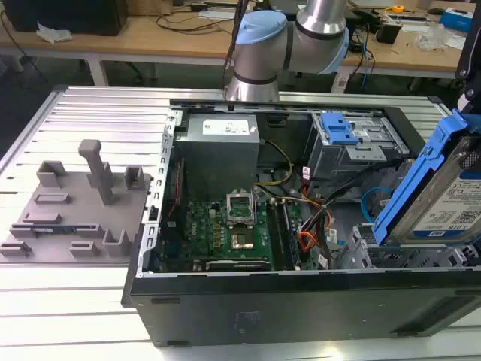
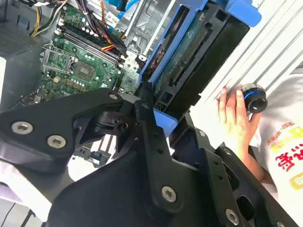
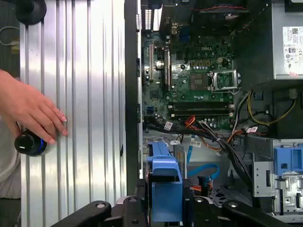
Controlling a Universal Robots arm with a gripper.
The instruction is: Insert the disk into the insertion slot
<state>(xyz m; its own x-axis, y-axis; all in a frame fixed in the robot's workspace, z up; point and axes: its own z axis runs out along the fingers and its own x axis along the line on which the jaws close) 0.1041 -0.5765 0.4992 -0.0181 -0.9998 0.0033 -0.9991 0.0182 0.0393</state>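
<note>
First, the exterior view. An open computer case (image 1: 301, 301) lies on its side on the ribbed table (image 1: 90, 113). The disk (image 1: 451, 199) is at the exterior view's right, tilted, with its label side towards the camera and its blue carrier (image 1: 421, 173) framing it. Its lower end is at or just above the grey perforated cage that holds the insertion slot (image 1: 398, 254). It has not entered the bay, but I can't tell whether it meets the rim. It is not seated: the whole drive is still outside the bay. The tilt reads as a lead-in angle, offering one edge to the bay first. The larger cage with a blue latch (image 1: 349, 135) sits apart, further back.

Next, the second wrist view. The gripper (image 2: 161, 113) has its black fingers (image 2: 142, 109) clamped on the near end of the carrier, one on each side. The disk runs away from the wrist, showing its green circuit-board face. Gripping the end leaves the rest of the length free to go into a bay. The motherboard (image 2: 80, 61) lies beyond. A person's hand (image 2: 234, 118) rests on the table beside the case, at a black knob (image 2: 254, 98) with a blue ring, probably a control.

Last, the first wrist view. The carrier is seen edge-on between the fingers, held upright over the case interior. The hand and knob are on the table, well clear of the case.
</note>
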